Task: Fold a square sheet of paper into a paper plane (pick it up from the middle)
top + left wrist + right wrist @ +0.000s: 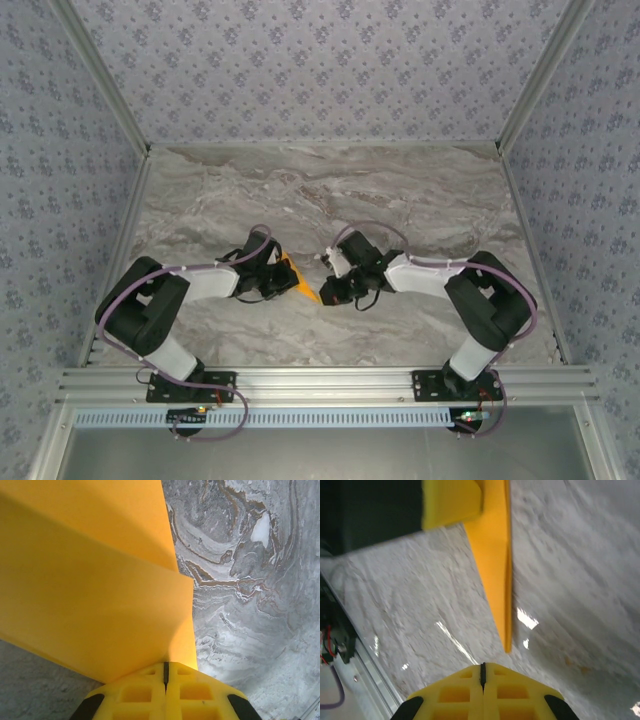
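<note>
Left wrist view: the left gripper, fingers together, pinches the orange paper plane, whose far end is cut off. The right gripper, closed and empty, sits just short of the plane's blurred tip over the marble table.

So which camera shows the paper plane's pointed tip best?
Right wrist: the paper plane tapers to its sharp tip against the table. Left wrist sees broad folded layers close up; top external, a small orange sliver.

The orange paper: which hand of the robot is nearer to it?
Left. The left hand is right against the paper, at its wide end. The right hand sits just short of the pointed tip, with bare table between.
</note>
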Controlling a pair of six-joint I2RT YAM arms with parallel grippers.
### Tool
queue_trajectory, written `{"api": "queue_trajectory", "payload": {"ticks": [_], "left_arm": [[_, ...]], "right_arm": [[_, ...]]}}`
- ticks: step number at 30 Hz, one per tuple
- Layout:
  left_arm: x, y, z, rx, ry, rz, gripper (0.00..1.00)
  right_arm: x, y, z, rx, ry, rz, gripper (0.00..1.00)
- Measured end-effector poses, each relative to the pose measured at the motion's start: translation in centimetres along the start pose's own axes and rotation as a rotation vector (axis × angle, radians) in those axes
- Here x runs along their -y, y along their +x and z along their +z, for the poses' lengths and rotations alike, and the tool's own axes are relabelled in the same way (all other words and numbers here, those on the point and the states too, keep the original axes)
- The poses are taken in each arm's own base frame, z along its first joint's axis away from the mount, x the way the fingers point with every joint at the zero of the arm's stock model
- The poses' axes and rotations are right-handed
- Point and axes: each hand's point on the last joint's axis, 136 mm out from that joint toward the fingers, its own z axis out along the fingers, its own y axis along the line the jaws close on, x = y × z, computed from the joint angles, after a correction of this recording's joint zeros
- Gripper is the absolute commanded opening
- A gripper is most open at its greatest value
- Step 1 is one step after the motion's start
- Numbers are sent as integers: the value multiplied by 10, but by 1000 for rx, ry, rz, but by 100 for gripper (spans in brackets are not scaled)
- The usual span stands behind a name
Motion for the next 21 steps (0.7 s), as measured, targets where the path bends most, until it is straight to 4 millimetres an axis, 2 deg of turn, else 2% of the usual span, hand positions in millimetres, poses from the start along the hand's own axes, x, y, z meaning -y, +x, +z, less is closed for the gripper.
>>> {"api": "queue_trajectory", "payload": {"ticks": [4,6,12,17,21], "left_arm": [[0,0,0,0,1,6,0],[0,0,0,0,2,12,0],[2,0,0,-1,7,37,0],[3,0,0,-5,11,76,0],[6,-6,-7,15,-10,148,12]], "right_arm": [[-9,-26,6,32,-10,-15,0],[-9,-33,14,30,-12,-18,0],[2,-28,35,-21,-1,6,0],[7,-25,40,-36,7,14,0],[8,-25,40,-35,16,11,0]]}}
